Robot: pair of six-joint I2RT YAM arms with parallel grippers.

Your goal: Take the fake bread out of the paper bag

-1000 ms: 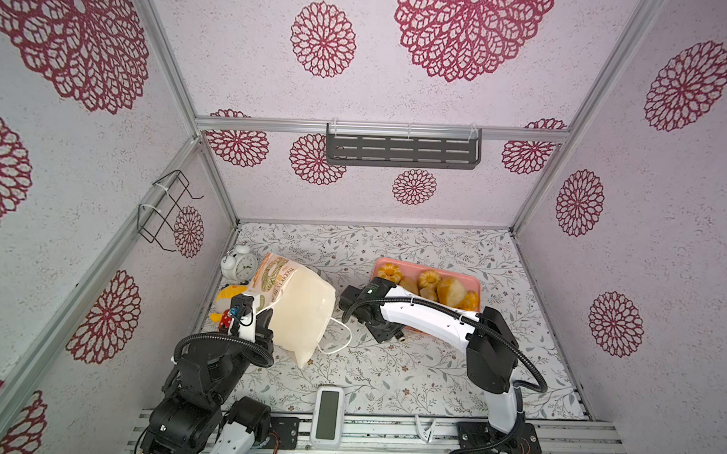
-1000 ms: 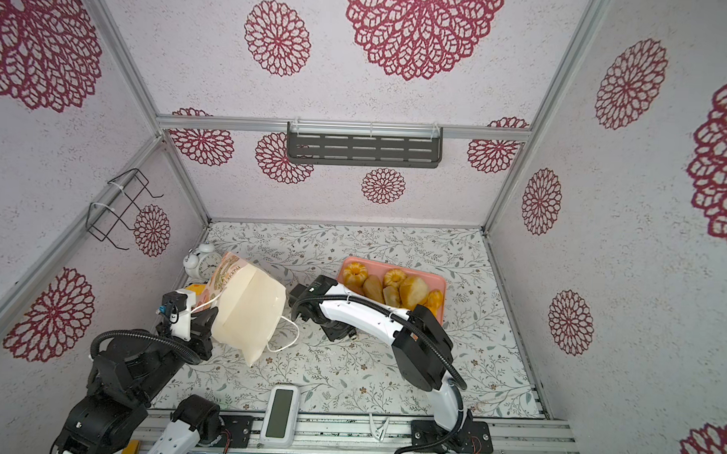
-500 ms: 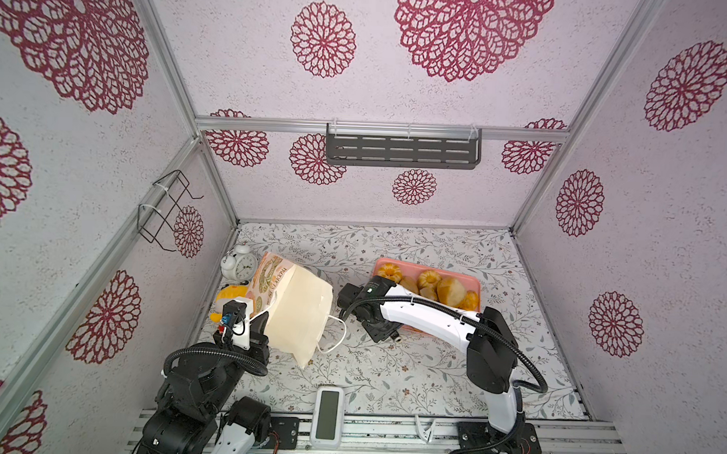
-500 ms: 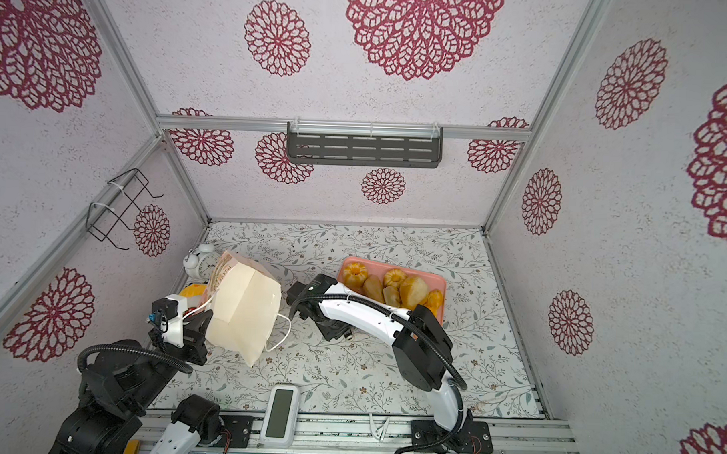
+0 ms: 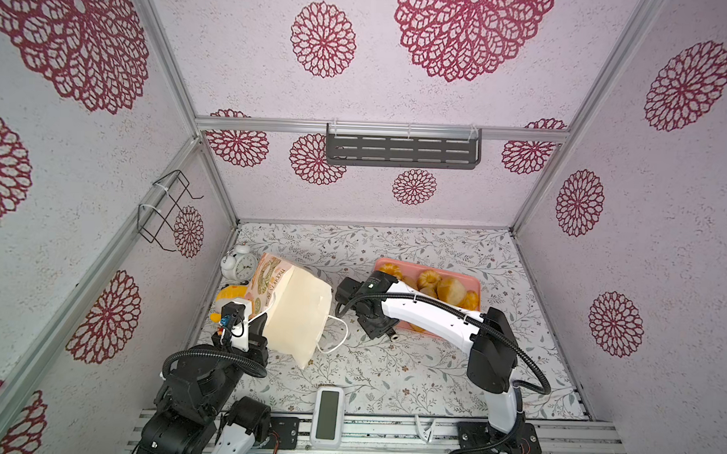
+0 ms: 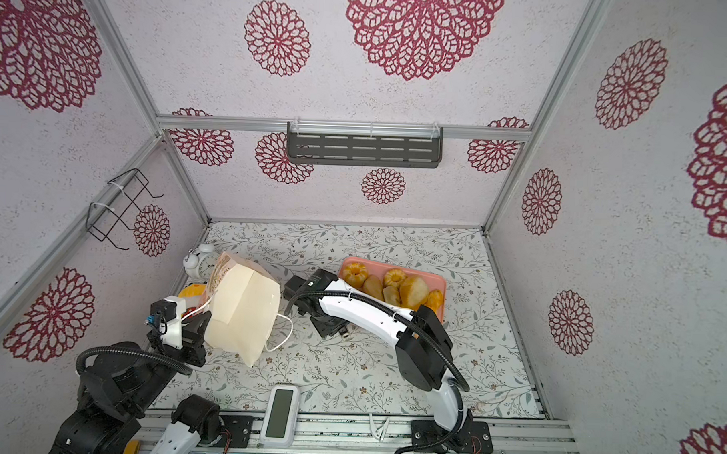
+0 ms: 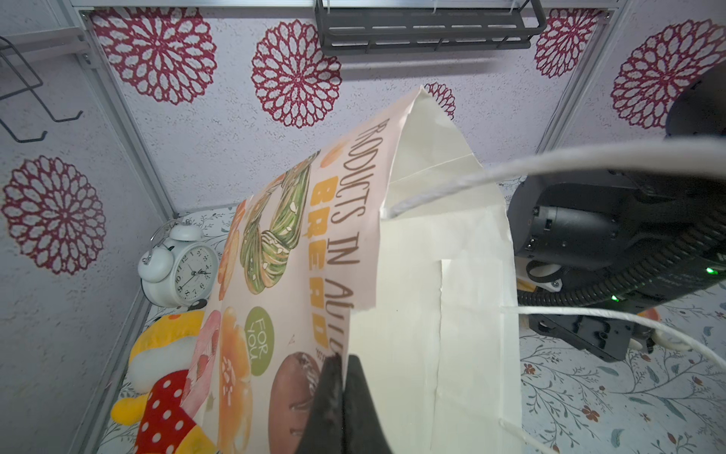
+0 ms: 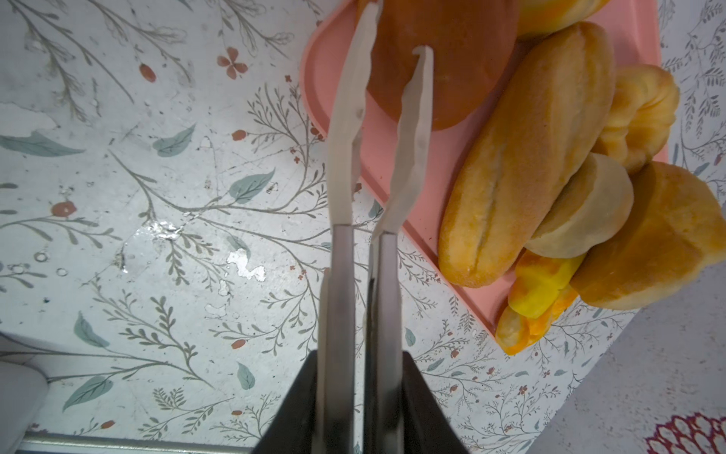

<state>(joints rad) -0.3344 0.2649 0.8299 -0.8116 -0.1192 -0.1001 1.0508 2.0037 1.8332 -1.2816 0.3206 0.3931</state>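
Note:
The cream paper bag [image 5: 296,317] [image 6: 242,311] hangs tilted at the left, its cord handles dangling toward the middle. My left gripper [image 7: 341,361] [image 5: 260,336] is shut on the edge of its printed side [image 7: 298,275]. No bread shows inside it. The fake bread [image 5: 447,289] [image 6: 409,290] [image 8: 530,157] lies piled on a pink tray [image 5: 429,332] [image 8: 334,70]. My right gripper [image 8: 361,361] [image 5: 371,320] is shut on metal tongs [image 8: 341,275]. Their white tips stand slightly apart over a brown round bun [image 8: 451,47] at the tray's corner.
A white alarm clock [image 5: 240,265] and a yellow plush toy [image 7: 165,373] sit in the left back corner behind the bag. A white device [image 5: 327,416] and a clip [image 5: 423,427] lie at the front edge. A grey shelf [image 5: 402,150] hangs on the back wall.
My left arm drew back a little toward the front and the bag turned slightly with it. The right arm with the tongs has hardly moved.

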